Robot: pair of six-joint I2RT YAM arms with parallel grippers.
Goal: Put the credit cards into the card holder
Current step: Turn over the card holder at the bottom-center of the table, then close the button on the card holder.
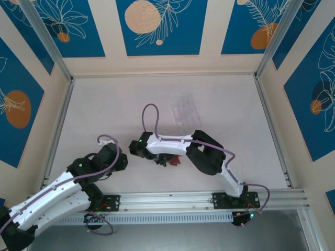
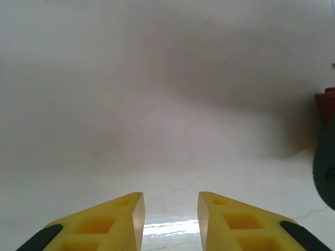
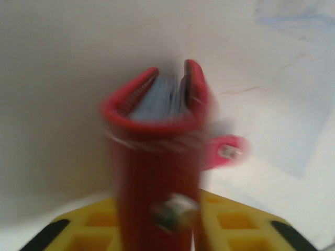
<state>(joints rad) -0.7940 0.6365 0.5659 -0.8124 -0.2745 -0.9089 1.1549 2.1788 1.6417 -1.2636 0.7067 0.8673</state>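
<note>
The card holder point(image 3: 157, 157), a dark red fold wallet, stands on end between the yellow fingers of my right gripper point(image 3: 157, 204). It is smeared by motion while the fingers look sharp, so it seems loose between parted jaws. Its mouth gapes upward with pale credit cards point(image 3: 157, 102) and a dark one tucked inside, and its snap tab point(image 3: 225, 151) sticks out to the right. From above, the card holder point(image 1: 174, 160) is a red spot under my right gripper point(image 1: 166, 158) at the table's middle front. My left gripper point(image 2: 170, 209) is open over bare table, just left of there point(image 1: 124, 159).
A clear plastic compartment tray point(image 1: 184, 110) lies behind the right arm, toward the back of the table. The red edge of the card holder point(image 2: 325, 102) and a dark part of the right arm point(image 2: 324, 167) show at the right of the left wrist view.
</note>
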